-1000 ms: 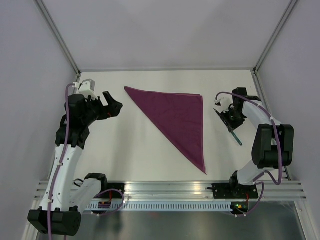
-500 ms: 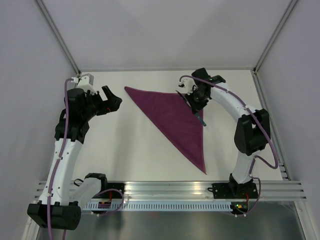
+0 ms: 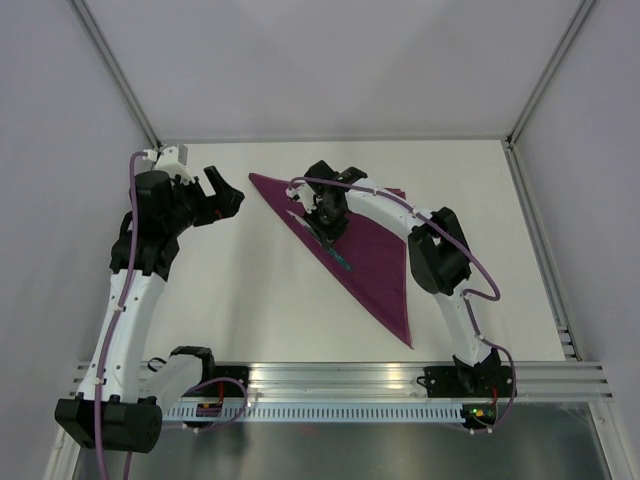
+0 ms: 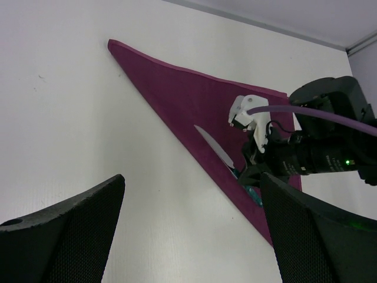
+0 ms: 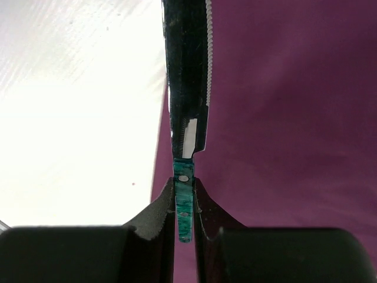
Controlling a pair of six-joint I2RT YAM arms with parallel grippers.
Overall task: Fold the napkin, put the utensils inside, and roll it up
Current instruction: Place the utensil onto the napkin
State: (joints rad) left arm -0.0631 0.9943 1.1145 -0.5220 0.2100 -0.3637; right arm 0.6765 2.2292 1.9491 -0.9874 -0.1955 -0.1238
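Over the napkin [image 3: 378, 252] edge, right gripper [image 3: 325, 223] clamps the knife [image 5: 184, 207]; lay it flat just inside before release; left gripper [image 3: 226, 196] gapes

- From above, the right gripper [image 3: 322, 222] and the right arm [image 3: 390, 208] cover the middle of the knife [image 3: 340, 258] and part of the napkin [image 3: 375, 255]. Whether the knife touches the cloth cannot be told there.
- In the left wrist view, the left gripper [image 4: 192, 180] shows only as two dark fingers [image 4: 65, 236] cut off by the bottom edge. The right-hand one hides the napkin's lower tip, and the right arm hides its far right corner.
- In the right wrist view, the knife's blade tip runs off the top edge, the napkin runs off the top and right edges, and the near parts of the gripper are blurred.
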